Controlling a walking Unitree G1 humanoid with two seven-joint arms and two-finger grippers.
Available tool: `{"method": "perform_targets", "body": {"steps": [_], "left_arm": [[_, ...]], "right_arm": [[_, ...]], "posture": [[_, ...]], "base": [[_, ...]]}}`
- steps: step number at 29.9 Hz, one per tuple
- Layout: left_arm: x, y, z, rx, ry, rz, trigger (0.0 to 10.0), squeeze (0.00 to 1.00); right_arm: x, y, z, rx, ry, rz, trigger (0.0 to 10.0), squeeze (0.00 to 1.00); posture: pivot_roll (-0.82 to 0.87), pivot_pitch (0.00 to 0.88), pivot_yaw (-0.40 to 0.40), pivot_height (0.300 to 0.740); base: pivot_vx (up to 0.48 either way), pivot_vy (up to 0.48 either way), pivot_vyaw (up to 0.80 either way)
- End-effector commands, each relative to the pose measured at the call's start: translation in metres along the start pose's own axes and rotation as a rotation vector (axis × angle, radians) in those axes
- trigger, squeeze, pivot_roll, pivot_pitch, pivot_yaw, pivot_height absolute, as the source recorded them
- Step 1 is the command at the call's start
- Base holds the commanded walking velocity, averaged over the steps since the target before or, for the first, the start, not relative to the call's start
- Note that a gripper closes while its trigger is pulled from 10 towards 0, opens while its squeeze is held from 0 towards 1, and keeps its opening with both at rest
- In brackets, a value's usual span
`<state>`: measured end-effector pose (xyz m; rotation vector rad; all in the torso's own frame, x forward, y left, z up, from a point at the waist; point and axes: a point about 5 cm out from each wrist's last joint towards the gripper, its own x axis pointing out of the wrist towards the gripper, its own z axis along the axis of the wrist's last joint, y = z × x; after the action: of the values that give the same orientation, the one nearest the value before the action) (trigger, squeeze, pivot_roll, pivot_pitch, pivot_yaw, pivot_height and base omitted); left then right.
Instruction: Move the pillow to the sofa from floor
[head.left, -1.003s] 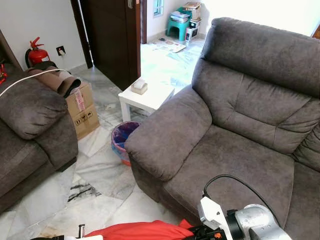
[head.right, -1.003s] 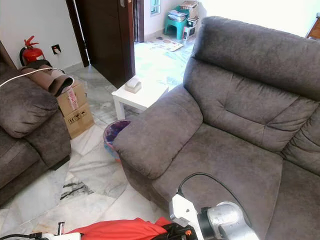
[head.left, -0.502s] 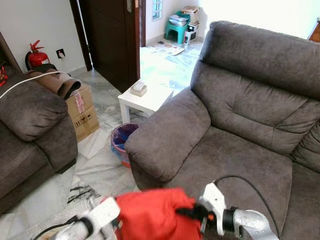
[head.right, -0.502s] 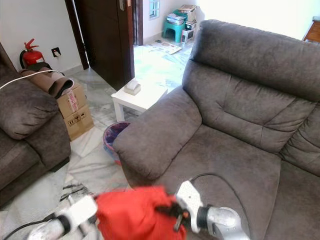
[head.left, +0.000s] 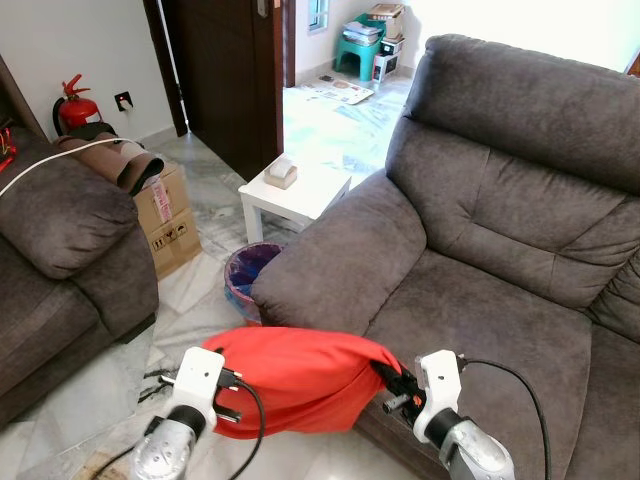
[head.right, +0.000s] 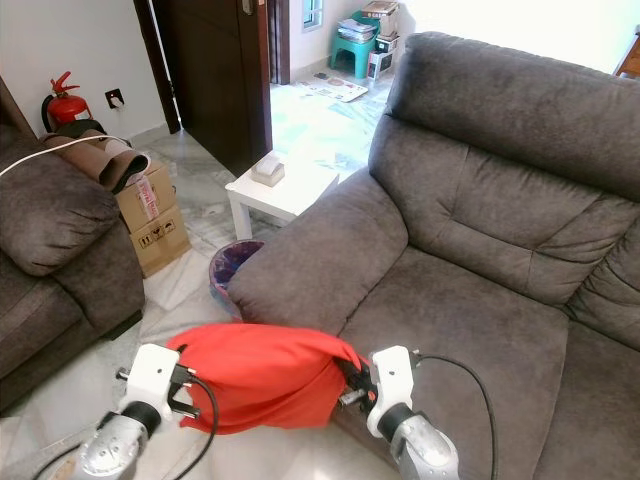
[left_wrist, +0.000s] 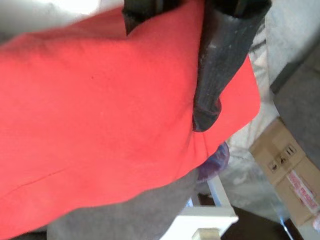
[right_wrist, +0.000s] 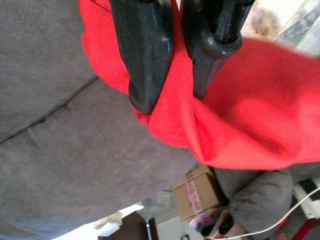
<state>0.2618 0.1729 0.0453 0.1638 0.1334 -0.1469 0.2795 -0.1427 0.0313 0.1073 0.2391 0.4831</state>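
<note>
The red pillow (head.left: 290, 378), soft and sagging with creased fabric, hangs off the floor just before the front edge of the grey sofa (head.left: 480, 290). The left gripper (left_wrist: 200, 65) pinches one end, the right gripper (right_wrist: 167, 75) the other, each with fingers clamped on cloth. A purple bin (head.left: 245, 272) stands beside the sofa arm.

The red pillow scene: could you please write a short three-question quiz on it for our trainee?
1. True or false: the pillow lies flat on the sofa seat.
2. Which grippers hold the pillow? A) left only B) right only C) both
3. Fill in: a tissue box sits on the white ______.

Key: 1 false, it hangs between the left gripper and right gripper before the seat's front edge; 2 C; 3 table.
</note>
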Motion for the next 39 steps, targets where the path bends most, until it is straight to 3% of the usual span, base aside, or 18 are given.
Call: {"method": "perform_targets", "body": {"steps": [1,13,22,25,39], "left_arm": [[0.0037,0.0025,0.0150,0.028,-0.054,0.015,10.0,0.00],[0.0027,-0.0001,0.0152,0.036,-0.055,0.002,10.0,0.00],[0.0031,-0.0062,0.0135,0.203,-0.051,-0.031,10.0,0.00],[0.0037,-0.0022,0.0143,0.163,-0.053,-0.005,10.0,0.00],[0.0037,-0.0022,0.0143,0.163,-0.053,-0.005,10.0,0.00]], "right_arm": [[0.0053,-0.0042,0.0189,0.004,-0.109,-0.026,10.0,0.00],[0.0067,-0.0070,0.0211,-0.012,-0.116,-0.045,10.0,0.00],[0.0059,-0.0053,0.0184,-0.014,-0.117,-0.059,10.0,0.00],[0.0058,-0.0075,0.0188,-0.019,-0.115,-0.067,10.0,0.00],[0.0058,-0.0075,0.0188,-0.019,-0.115,-0.067,10.0,0.00]], "posture": [[0.06,0.106,-0.018,0.740],[0.05,0.111,-0.019,0.740],[0.05,0.110,-0.017,0.740],[0.05,0.111,-0.020,0.740],[0.05,0.111,-0.020,0.740]], "base": [[0.000,0.000,0.00],[0.000,0.000,-0.60],[0.000,-0.160,-0.80],[0.000,-0.310,-0.80],[0.000,0.000,-0.80]]}}
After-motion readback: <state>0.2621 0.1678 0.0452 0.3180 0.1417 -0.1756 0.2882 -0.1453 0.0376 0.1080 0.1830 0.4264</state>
